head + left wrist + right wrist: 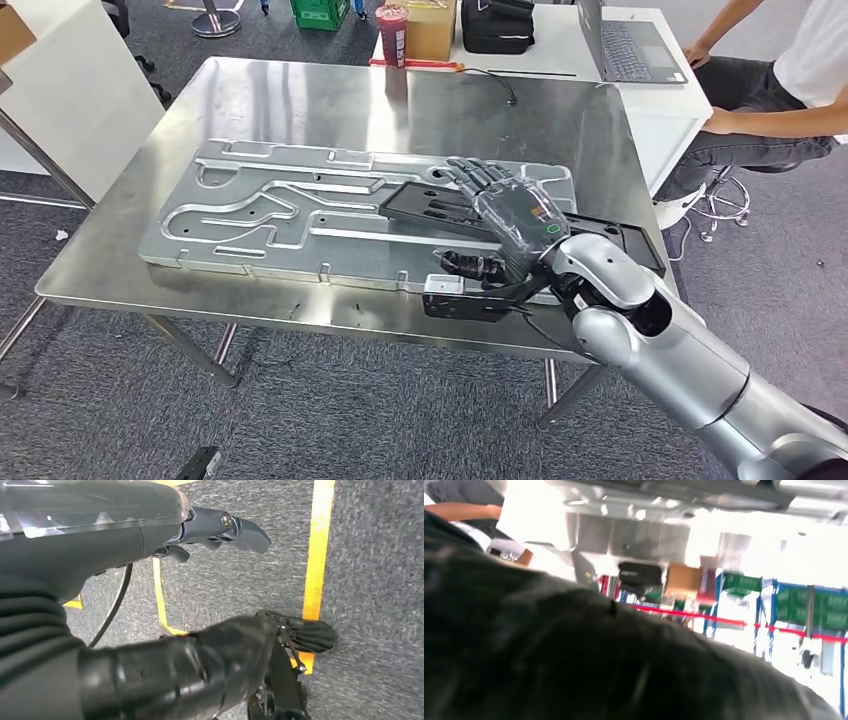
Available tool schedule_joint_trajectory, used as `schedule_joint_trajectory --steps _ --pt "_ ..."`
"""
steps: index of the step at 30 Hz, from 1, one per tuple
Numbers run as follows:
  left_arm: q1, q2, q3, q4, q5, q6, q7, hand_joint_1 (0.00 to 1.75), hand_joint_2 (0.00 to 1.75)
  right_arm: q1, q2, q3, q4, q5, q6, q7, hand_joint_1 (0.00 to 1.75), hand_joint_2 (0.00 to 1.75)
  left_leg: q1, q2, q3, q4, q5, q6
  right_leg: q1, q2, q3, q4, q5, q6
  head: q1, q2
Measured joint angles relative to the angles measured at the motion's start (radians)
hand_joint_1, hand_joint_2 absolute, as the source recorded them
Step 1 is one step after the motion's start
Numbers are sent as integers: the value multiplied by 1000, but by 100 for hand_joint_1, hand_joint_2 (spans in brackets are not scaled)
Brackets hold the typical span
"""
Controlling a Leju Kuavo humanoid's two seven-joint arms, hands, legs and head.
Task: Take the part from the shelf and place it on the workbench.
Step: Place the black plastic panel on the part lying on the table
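Right robot hand (505,215) open above black part (520,225) atop grooved metal plate (290,215) on workbench (300,95); left robot hand (200,580) empty.

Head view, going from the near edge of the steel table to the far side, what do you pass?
Black part under the right hand → large grey machined plate → bare steel tabletop → red drink cup and cardboard box on the white desk beyond.
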Motion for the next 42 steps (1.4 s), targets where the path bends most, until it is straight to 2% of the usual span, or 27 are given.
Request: schedule_joint_trajectory --steps 2,4,5,7,9,10,11,12,14,16,17,20,22,24,25,26,27,29,31,33,35,36,37,39,40,41,42 --pt "1 0 1 -1 -1 3 3 0 175 2 -18 -13 -19 1 -6 0 0 0 -1 -4 -6 5 6 -20 6 7 14 -33 8 -14 -1 0" --pt "4 -2 1 -1 -1 3 3 0 175 2 -33 -22 -29 0 -8 0 0 0 1 -7 -11 3 14 -38 10 8 1 -32 18 -38 -2 0" --pt "6 -3 2 -1 -1 3 4 0 175 2 -37 -24 -33 -1 -8 0 0 0 3 -6 -18 9 4 -43 11 7 -6 -34 25 -51 -3 0" --pt "8 -5 2 -1 -2 3 4 0 175 3 -43 -27 -39 -1 -8 0 0 0 4 -3 -45 72 -63 -42 13 5 -25 -41 45 -76 -6 0" --pt "6 -5 2 -1 -3 4 5 0 175 6 -46 -27 -44 -1 -8 0 0 0 -4 -2 -83 201 -158 -35 25 3 -46 -41 63 -89 -9 0" --pt "5 -5 2 -2 -3 4 4 0 175 9 -48 -27 -45 -1 -8 0 0 0 -9 -2 -94 258 -186 -32 32 3 -58 -40 72 -92 -10 0" --pt "4 -5 2 -2 -3 4 4 0 175 12 -51 -27 -46 -1 -8 0 0 0 -14 -2 -91 289 -194 -27 39 2 -70 -39 80 -95 -10 0" --pt "4 -5 2 -2 -3 4 4 0 175 15 -56 -28 -49 -3 -8 0 0 0 -20 -2 -69 285 -182 -20 45 2 -82 -37 88 -96 -10 0" --pt "4 -4 2 -3 -4 1 1 0 175 19 -73 -37 -59 -11 -9 2 0 0 -32 -2 20 178 -143 2 53 2 -102 -31 103 -97 -10 0" --pt "3 -3 2 -5 -5 -1 -3 0 175 25 -101 -58 -73 -27 -11 2 0 0 -45 -3 103 62 -134 21 57 -1 -113 -27 115 -91 -9 0" --pt "3 -2 3 -6 -6 -2 -4 0 175 31 -116 -72 -80 -36 -12 1 0 0 -50 -4 120 30 -138 27 56 -3 -113 -27 122 -86 -10 0" --pt "5 -2 8 -7 -9 -5 -6 0 175 55 -163 -111 -98 -57 -15 -5 0 0 -51 -3 117 4 -115 39 53 -5 -113 -35 136 -66 -12 0" --pt "5 -2 12 -7 -11 -6 -6 0 175 75 -194 -135 -110 -68 -17 -7 0 0 -45 2 103 -10 -85 52 50 -3 -130 5 78 -54 -11 0" --pt "5 -2 15 -7 -14 -7 -7 0 175 98 -223 -158 -120 -79 -21 -7 0 0 -44 5 77 -12 -60 58 42 -3 -161 120 -25 -42 -9 0" --pt "6 -2 16 -7 -14 -7 -8 0 175 112 -237 -168 -126 -84 -23 -7 0 0 -44 5 61 -11 -49 57 38 -3 -172 181 -56 -37 -9 0" --pt "6 -2 17 -7 -15 -6 -8 0 175 127 -249 -177 -131 -89 -24 -7 0 0 -43 5 46 -9 -39 55 34 -3 -172 223 -65 -32 -9 0" --pt "7 -2 18 -7 -15 -5 -9 0 175 140 -260 -183 -137 -92 -25 -7 0 0 -43 6 32 -6 -30 52 30 -4 -157 232 -53 -28 -9 0" --pt "6 -3 19 -7 -15 -4 -11 0 175 155 -277 -195 -148 -96 -26 -7 0 0 -41 6 4 5 -16 45 23 -4 -71 141 -10 -25 -9 0" --pt "5 -3 20 -7 -15 -4 -12 0 175 161 -289 -207 -159 -96 -27 -7 0 0 -41 6 -15 15 -4 33 25 -3 25 6 -10 -29 -10 0" --pt "5 -3 20 -7 -15 -3 -12 0 175 169 -298 -217 -170 -98 -30 -6 0 0 -41 6 -20 16 9 19 33 -2 55 -52 -23 -40 -9 0" --pt "6 -4 21 -7 -15 -2 -12 0 175 191 -310 -232 -183 -106 -38 -5 0 0 -38 4 -23 13 19 6 34 -6 44 -60 -6 -56 -6 0" --pt "7 -5 21 -7 -15 -2 -11 0 175 209 -317 -241 -191 -111 -44 -4 0 0 -37 2 -31 23 4 2 33 -9 36 -65 6 -67 -8 0" --pt "9 -6 22 -7 -14 -2 -10 0 175 233 -325 -255 -202 -118 -50 -4 0 0 -36 1 -43 50 -31 0 32 -13 27 -71 20 -76 -9 0" --pt "10 -6 24 -7 -13 -2 -8 0 175 296 -342 -291 -224 -133 -63 -6 0 0 -34 1 -75 160 -136 -2 32 -16 2 -74 46 -86 -13 0" --pt "10 -6 27 -7 -12 -2 -7 0 175 335 -352 -313 -236 -141 -68 -9 0 0 -34 1 -87 225 -176 -4 34 -18 -12 -74 57 -86 -14 0" --pt "10 -7 30 -7 -11 -2 -7 0 175 378 -362 -338 -247 -147 -73 -12 0 0 -34 1 -88 274 -193 -5 35 -19 -27 -72 68 -85 -14 0" --pt "11 -7 34 -7 -10 -3 -6 0 175 421 -371 -363 -257 -152 -76 -15 0 0 -34 1 -75 294 -188 -5 36 -21 -43 -70 78 -83 -14 0"
